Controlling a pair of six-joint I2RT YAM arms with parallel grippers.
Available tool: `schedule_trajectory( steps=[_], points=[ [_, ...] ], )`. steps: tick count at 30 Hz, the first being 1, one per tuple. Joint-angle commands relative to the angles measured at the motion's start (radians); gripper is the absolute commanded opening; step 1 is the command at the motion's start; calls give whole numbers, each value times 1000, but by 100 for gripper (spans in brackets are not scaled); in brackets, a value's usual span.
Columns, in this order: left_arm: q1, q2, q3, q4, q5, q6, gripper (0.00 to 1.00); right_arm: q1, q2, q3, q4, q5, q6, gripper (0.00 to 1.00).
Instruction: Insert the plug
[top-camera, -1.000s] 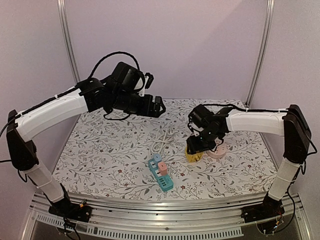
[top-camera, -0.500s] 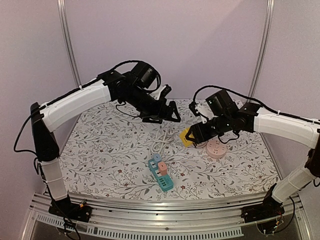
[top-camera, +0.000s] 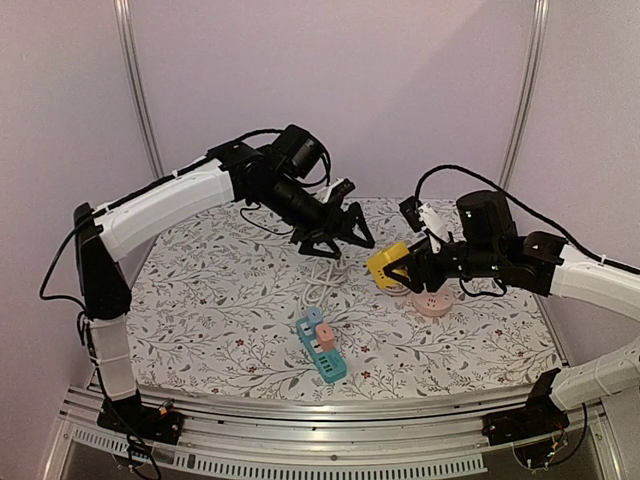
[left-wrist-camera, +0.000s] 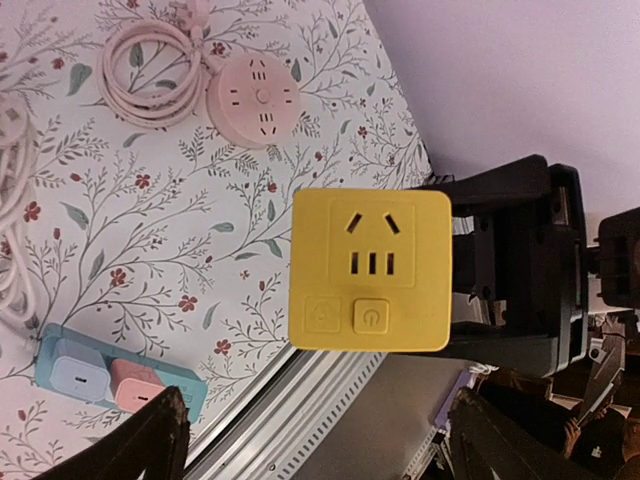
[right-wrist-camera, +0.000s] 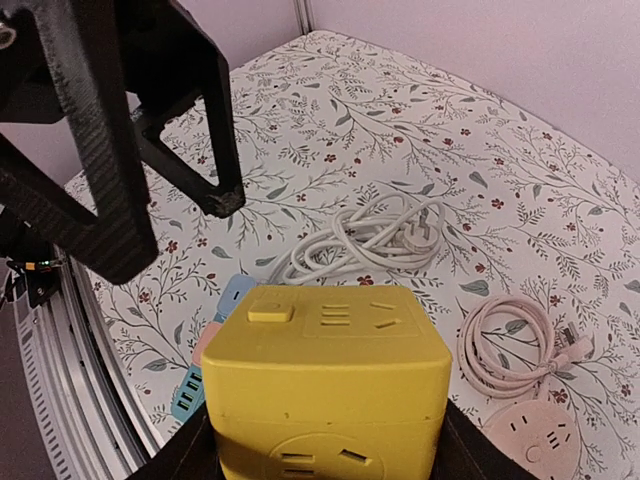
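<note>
As I watch: right gripper (top-camera: 404, 273) pinching the yellow cube socket (top-camera: 385, 262) aloft.
My left gripper (top-camera: 335, 244) faces it, jaws spread.

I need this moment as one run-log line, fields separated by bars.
right gripper: shut on yellow cube socket, off table | left gripper: open, empty, facing it | white cable: on table | teal power strip: on table

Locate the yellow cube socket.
Top view, right of centre: the yellow cube socket is held above the table in the right gripper, between the left gripper and the pink round socket.
</note>
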Motion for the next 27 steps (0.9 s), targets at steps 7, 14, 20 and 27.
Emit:
schedule_trajectory(
  steps=[7,14,20,27],
  points=[
    [-4,74,91,8,105,-65,88,24,-69,-40,92,-30,-141,25],
    [-25,108,124,9,125,-74,87,46,-52,-29,71,-29,-186,25],
    [-38,130,131,8,125,-82,86,58,-47,-27,71,-33,-211,25],
    [-49,156,166,-5,126,-79,82,71,-18,-6,53,-48,-234,25]
  ],
)
